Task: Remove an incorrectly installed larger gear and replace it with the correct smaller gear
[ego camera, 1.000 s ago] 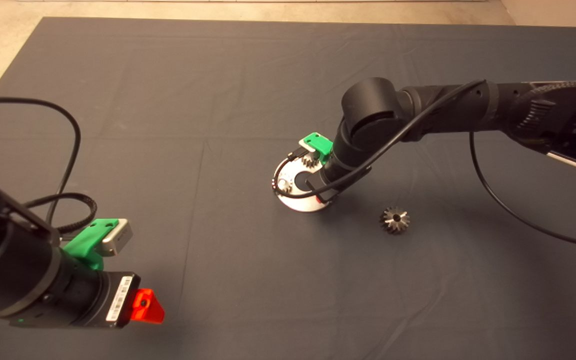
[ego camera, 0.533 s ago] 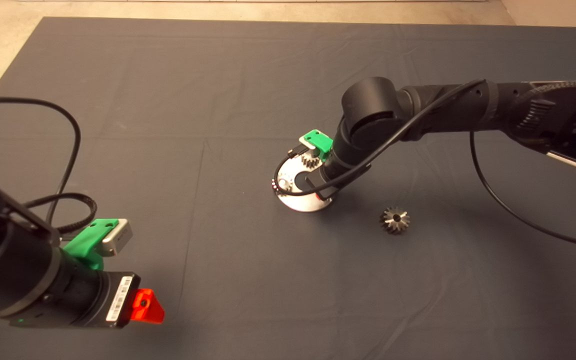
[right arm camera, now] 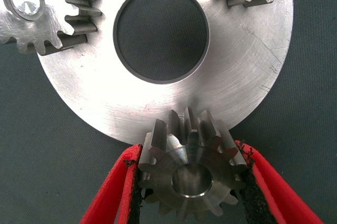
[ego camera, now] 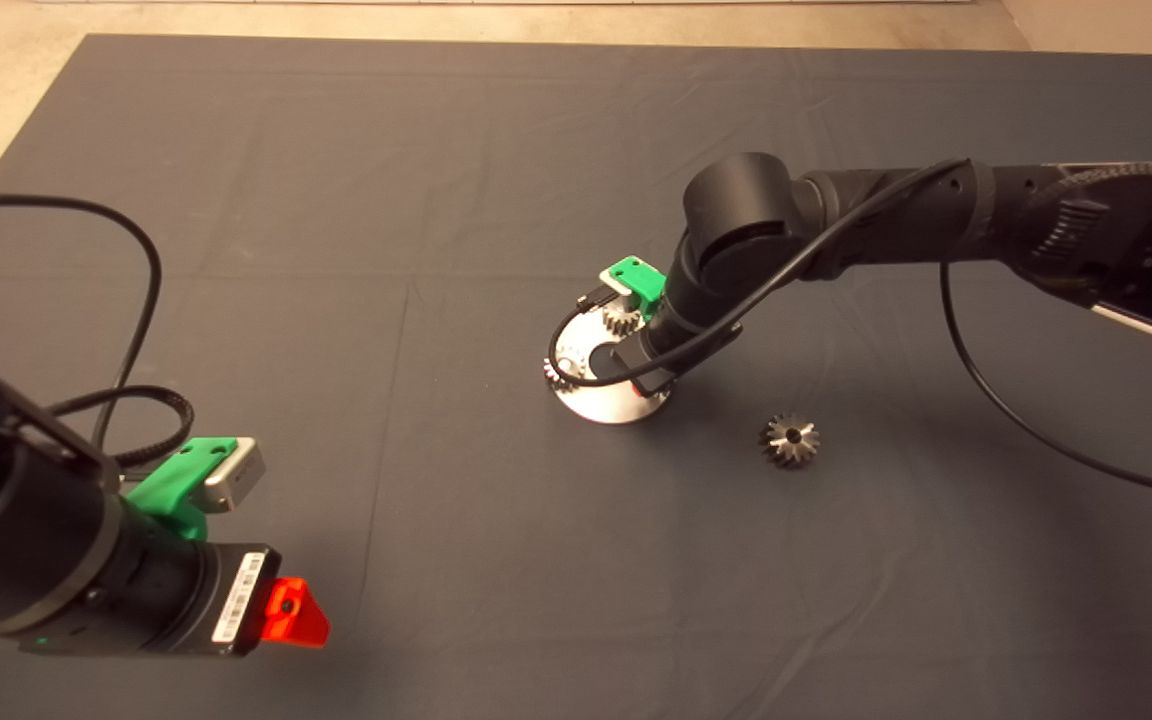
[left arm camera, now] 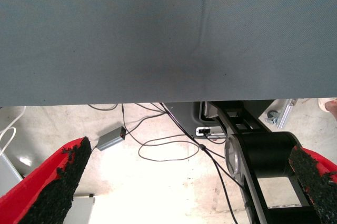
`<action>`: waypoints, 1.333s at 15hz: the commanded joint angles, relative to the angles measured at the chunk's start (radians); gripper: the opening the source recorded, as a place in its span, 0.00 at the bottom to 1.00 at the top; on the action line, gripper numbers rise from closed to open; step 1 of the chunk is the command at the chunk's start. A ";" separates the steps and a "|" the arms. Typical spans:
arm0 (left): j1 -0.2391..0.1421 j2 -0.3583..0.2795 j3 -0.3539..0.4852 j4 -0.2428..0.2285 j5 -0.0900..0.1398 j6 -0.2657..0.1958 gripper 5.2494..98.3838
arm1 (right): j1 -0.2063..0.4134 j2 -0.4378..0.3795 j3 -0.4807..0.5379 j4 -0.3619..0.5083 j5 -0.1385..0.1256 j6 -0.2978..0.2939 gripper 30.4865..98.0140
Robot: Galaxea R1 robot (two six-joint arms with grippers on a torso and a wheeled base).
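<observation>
Clamped between the black pads of the right gripper [right arm camera: 189, 182] is the smaller gear [right arm camera: 190, 172], a small grey steel toothed wheel with a round centre hole, one red finger [right arm camera: 113, 192] pressed on each flank. Beneath and around this gripper spreads the dark grey fabric mat [ego camera: 356, 200], the biggest thing in view. Directly under the gripper lies the round silver steel plate [right arm camera: 237, 77] with a wide centre hole; the held gear sits at its rim, overlapping the edge. Two other small steel gears [right arm camera: 47, 13] rest on the plate's far side from the gripper, one to either side of the hole. Well apart from the gripper, off the plate on the mat, lies the larger gear [ego camera: 789, 440], grey steel with flared teeth and a dark hole. Far from all this, the left gripper [left arm camera: 184, 182] waits at the mat's near edge, fingers spread wide on nothing
</observation>
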 commanded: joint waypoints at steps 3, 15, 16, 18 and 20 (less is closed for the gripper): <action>-0.006 -0.002 0.013 -0.018 0.002 -0.003 0.99 | 0.001 0.006 0.001 -0.037 -0.068 0.003 0.15; -0.006 -0.003 0.014 -0.018 0.002 -0.003 0.99 | 0.002 0.000 0.017 -0.033 -0.104 0.006 0.15; -0.006 -0.003 0.014 -0.018 0.002 -0.003 0.99 | 0.002 -0.002 0.017 -0.033 -0.104 0.006 0.15; -0.006 -0.002 0.014 -0.018 0.002 -0.003 0.99 | 0.004 -0.002 0.017 -0.032 -0.105 0.006 0.15; -0.006 -0.003 0.013 -0.018 0.002 -0.003 0.99 | 0.004 0.000 0.017 -0.032 -0.110 0.006 0.15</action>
